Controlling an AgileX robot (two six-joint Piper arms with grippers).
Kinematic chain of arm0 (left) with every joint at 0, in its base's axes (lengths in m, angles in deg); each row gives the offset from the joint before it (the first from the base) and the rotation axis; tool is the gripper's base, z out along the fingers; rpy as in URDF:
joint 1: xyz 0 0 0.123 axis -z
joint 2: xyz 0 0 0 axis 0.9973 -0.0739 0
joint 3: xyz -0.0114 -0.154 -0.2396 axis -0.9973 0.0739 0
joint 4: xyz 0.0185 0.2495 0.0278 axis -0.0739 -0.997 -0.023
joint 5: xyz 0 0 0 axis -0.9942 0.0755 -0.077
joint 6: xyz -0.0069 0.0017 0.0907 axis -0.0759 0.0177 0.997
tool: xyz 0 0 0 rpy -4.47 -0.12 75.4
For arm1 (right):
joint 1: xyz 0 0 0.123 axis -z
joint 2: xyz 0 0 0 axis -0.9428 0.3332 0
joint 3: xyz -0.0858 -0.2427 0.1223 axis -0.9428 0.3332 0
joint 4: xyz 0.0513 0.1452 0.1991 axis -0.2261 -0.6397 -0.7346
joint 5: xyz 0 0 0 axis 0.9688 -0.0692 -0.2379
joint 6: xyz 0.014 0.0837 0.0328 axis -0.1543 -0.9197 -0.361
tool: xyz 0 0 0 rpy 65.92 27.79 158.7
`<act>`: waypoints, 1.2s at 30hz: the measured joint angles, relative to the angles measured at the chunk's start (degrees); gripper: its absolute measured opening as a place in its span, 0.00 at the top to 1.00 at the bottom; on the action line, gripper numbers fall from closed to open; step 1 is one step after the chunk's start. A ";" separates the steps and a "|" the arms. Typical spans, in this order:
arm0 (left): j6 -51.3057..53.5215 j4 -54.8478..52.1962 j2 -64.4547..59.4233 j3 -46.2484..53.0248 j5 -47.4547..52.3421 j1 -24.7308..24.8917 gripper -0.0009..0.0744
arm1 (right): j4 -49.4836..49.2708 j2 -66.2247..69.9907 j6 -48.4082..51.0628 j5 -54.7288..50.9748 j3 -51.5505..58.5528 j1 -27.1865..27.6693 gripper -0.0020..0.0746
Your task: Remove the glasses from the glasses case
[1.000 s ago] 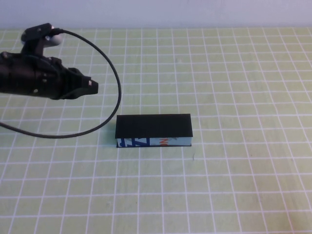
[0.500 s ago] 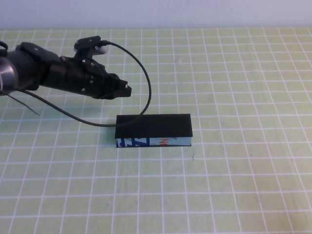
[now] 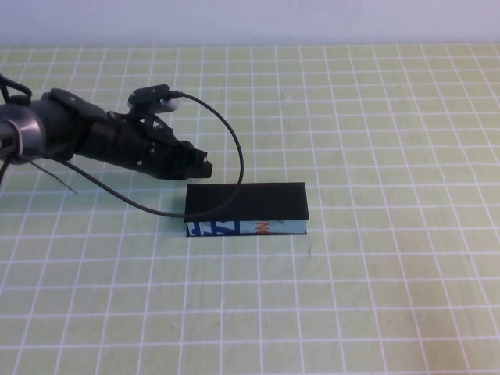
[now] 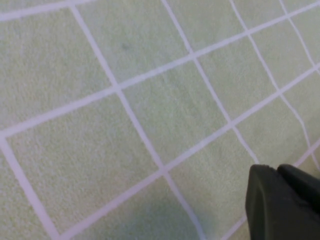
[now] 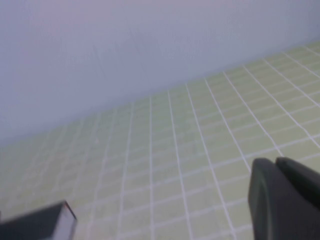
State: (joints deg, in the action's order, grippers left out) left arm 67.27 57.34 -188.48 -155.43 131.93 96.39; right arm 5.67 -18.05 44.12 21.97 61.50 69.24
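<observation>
The glasses case (image 3: pixel 246 200) lies in the middle of the table with its flat black lid closed and its light-blue printed front side (image 3: pixel 273 227) facing me. The glasses are hidden. My left gripper (image 3: pixel 205 166) is shut and empty, low over the mat just behind the case's left back corner. In the left wrist view its fingers (image 4: pixel 285 205) lie together over bare mat. My right gripper (image 5: pixel 274 162) is out of the high view. It is shut and empty. One end of the case (image 5: pixel 35 225) shows at the edge of the right wrist view.
A green mat with a white grid (image 3: pixel 391 297) covers the table. The left arm's black cable (image 3: pixel 234 148) loops above the case's left end. A pale wall (image 5: pixel 150 45) stands behind the table.
My left arm has swung right and down, from the far left of the table to the case's left back corner. The case has not moved.
</observation>
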 joint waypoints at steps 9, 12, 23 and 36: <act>0.00 -1.53 -1.26 0.00 0.48 0.00 0.99 | -16.98 0.00 -0.21 7.33 0.00 0.00 1.00; 0.00 -1.66 -1.26 0.00 0.48 0.00 0.99 | -19.29 0.60 -0.36 -0.15 -3.35 0.00 1.00; -0.33 -1.75 -1.26 0.00 1.03 0.00 0.99 | -16.51 33.51 13.79 -31.60 -30.83 0.00 1.00; -0.47 -1.89 -1.26 0.00 1.42 0.00 0.99 | -20.95 73.19 32.83 -36.20 -56.78 -16.98 1.00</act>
State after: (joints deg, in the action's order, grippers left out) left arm 66.80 55.46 -189.74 -155.43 133.35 96.39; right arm -15.27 55.13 76.96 -14.23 4.72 52.26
